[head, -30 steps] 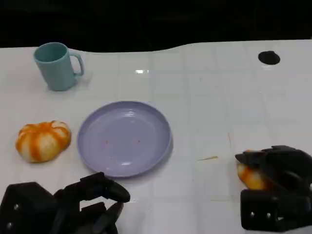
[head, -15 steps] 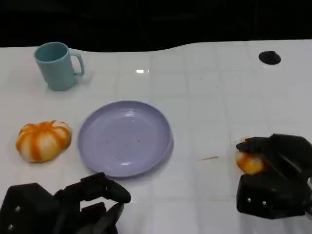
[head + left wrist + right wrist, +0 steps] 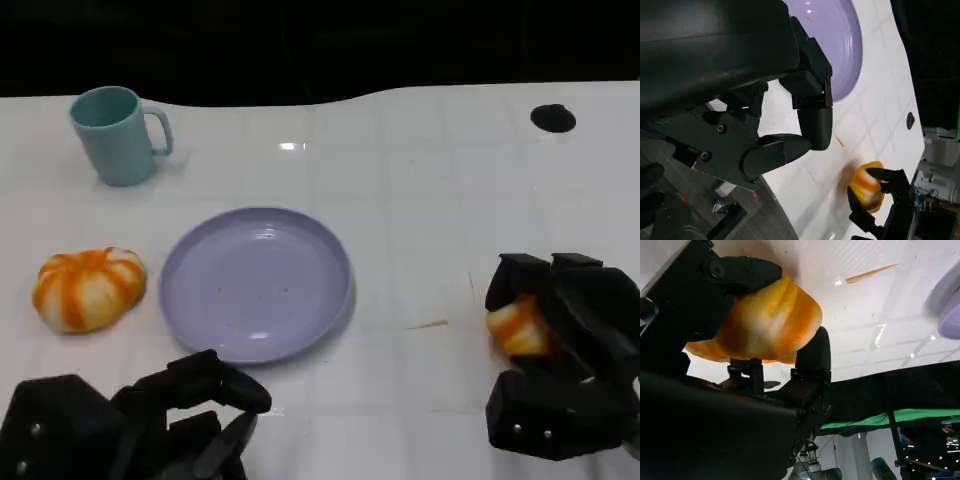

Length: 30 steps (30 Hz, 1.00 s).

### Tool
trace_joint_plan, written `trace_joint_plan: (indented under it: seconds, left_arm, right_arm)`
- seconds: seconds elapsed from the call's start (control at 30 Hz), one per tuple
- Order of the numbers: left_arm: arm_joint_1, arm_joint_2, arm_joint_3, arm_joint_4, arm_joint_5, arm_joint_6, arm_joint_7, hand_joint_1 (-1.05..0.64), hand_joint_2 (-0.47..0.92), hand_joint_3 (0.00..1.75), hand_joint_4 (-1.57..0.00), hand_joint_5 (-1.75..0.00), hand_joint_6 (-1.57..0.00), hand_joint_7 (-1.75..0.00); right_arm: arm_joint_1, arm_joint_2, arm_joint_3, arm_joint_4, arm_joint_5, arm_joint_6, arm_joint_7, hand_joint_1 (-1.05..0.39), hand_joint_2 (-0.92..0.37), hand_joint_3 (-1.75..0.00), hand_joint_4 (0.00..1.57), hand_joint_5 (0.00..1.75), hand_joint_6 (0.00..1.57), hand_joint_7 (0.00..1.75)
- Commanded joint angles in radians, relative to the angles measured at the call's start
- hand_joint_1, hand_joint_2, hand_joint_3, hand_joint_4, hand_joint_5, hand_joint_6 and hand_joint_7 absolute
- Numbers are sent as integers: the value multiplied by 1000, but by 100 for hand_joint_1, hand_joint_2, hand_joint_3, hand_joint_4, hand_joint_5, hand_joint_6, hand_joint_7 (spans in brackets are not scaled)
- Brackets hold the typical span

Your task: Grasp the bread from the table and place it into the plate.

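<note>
My right hand (image 3: 565, 355) grips an orange-and-white bread roll (image 3: 518, 329) at the right of the table, lifted a little off the surface; the roll (image 3: 762, 322) sits between its fingers in the right wrist view and shows small (image 3: 867, 184) in the left wrist view. A lavender plate (image 3: 256, 282) lies at the table's middle, bare inside, its rim (image 3: 850, 55) also in the left wrist view. A second striped bread (image 3: 88, 288) lies left of the plate. My left hand (image 3: 130, 425) hovers at the near left edge, fingers (image 3: 790, 150) loosely curled, holding nothing.
A teal mug (image 3: 117, 135) stands at the back left. A black round hole (image 3: 552, 118) marks the table's far right. A thin orange sliver (image 3: 427, 324) lies between plate and right hand. White table surface lies open between them.
My right hand has closed around the roll and raised it slightly, its fingers now curled further over the bread. The left hand has barely moved.
</note>
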<state>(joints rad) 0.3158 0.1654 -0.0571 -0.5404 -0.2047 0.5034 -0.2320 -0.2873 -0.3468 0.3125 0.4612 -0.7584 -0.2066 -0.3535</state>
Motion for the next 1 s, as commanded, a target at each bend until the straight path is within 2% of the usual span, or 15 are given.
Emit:
trace_joint_plan:
  seconds: [0.03,0.17,0.4,0.47,0.53,0.6,0.8,0.83,0.9,0.93,0.97,1.0]
  left_arm:
    - [-4,-2,3,6,4,0,12,-27,73,79,-69,-175,-63,-130]
    - [-6,3,3,5,8,-4,8,-27,73,80,-68,-175,-63,-130]
    - [-5,7,0,10,14,-14,6,-27,72,81,-68,-175,-63,-131]
    - [-7,8,-2,12,18,-18,7,-28,72,81,-69,-175,-63,-132]
    - [-7,10,-3,14,21,-23,6,-28,72,81,-69,-175,-63,-132]
    - [-6,9,-1,14,21,-26,3,-28,72,82,-70,-175,-63,-133]
    - [6,0,0,2,14,-9,8,-26,71,83,-70,-175,-62,-133]
    - [9,0,-1,0,15,-12,8,-26,71,83,-70,-175,-62,-133]
    - [14,1,-2,-1,15,-18,4,-25,72,83,-69,-175,-62,-133]
    - [16,0,-1,-2,12,-18,2,-25,72,83,-69,-175,-62,-133]
    - [18,0,-1,-4,8,-14,2,-24,73,83,-68,-175,-62,-132]
    - [18,-1,-1,-6,7,-10,3,-24,73,83,-68,-175,-62,-132]
  right_arm:
    - [-28,-14,3,19,-10,-29,-60,-10,-33,-121,95,175,79,161]
    - [-33,-9,11,9,-7,-68,-90,-8,-27,-127,95,175,81,162]
    - [-34,10,25,-38,5,-129,-93,-12,-28,-131,96,175,77,169]
    - [-38,17,26,-47,6,-135,-86,-13,-28,-131,97,175,78,166]
    - [-45,26,31,-61,7,-136,-75,-14,-26,-131,96,175,86,143]
    - [-52,42,33,-66,21,-146,-66,-15,-24,-132,97,175,92,132]
    - [-70,113,43,-82,54,-129,-6,-13,-22,-140,99,175,90,144]
    - [-74,123,48,-84,49,-124,0,-12,-22,-140,99,175,89,144]
    - [-82,144,56,-84,41,-114,4,-11,-22,-137,98,175,94,125]
    - [-85,155,60,-83,41,-109,9,-11,-22,-137,98,175,96,122]
    - [-90,166,64,-78,43,-112,9,-10,-22,-137,98,175,97,121]
    - [-98,175,71,-70,43,-119,8,-9,-20,-140,99,175,95,130]
